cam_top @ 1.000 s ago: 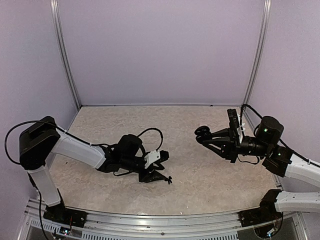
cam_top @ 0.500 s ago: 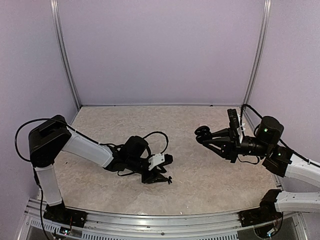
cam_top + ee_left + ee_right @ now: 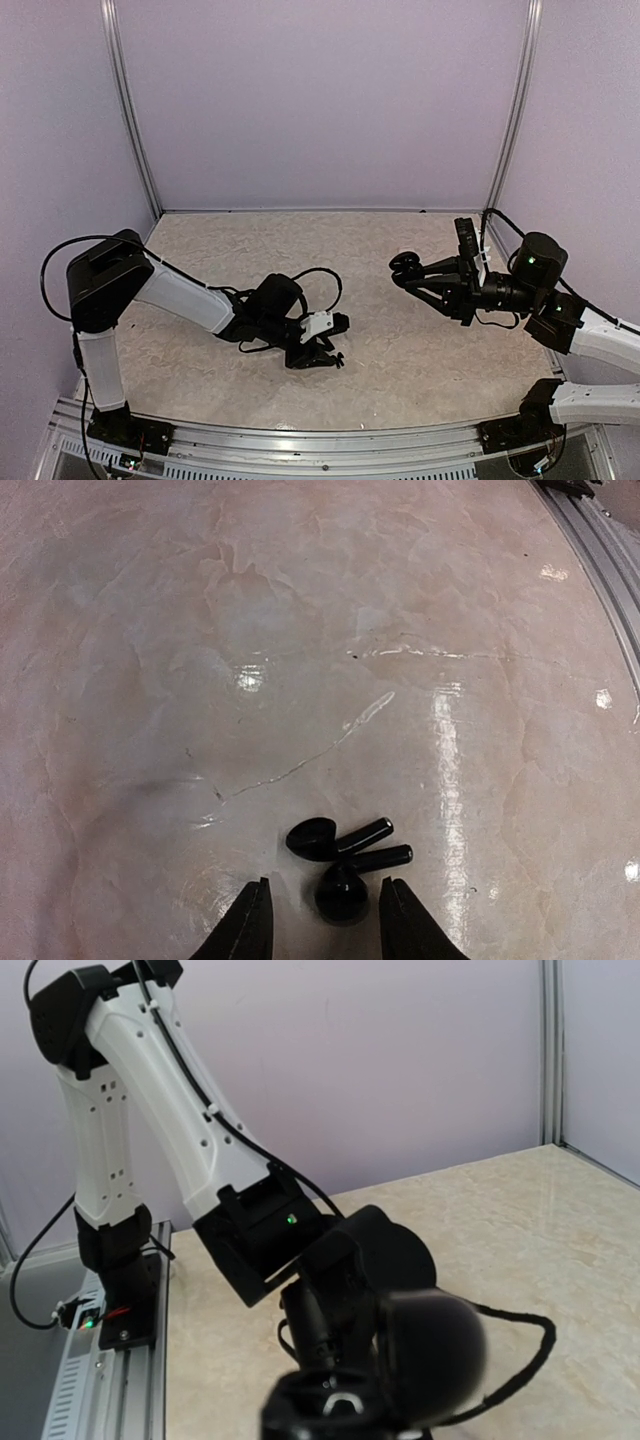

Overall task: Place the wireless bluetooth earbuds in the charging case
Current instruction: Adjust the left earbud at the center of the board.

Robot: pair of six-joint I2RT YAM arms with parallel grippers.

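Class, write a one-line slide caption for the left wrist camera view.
Open left gripper frames the nearer of two black earbuds lying side by side on the marbled table.

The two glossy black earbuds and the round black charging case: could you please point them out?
Glossy black earbuds (image 3: 312,838): left wrist view, farther bud's bulb.
Round black charging case (image 3: 404,265): top external view, its top.

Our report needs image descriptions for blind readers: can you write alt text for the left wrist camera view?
Two small glossy black earbuds lie touching each other on a pale marbled table, the nearer one sitting between the two fingertips of the open left gripper at the bottom edge.
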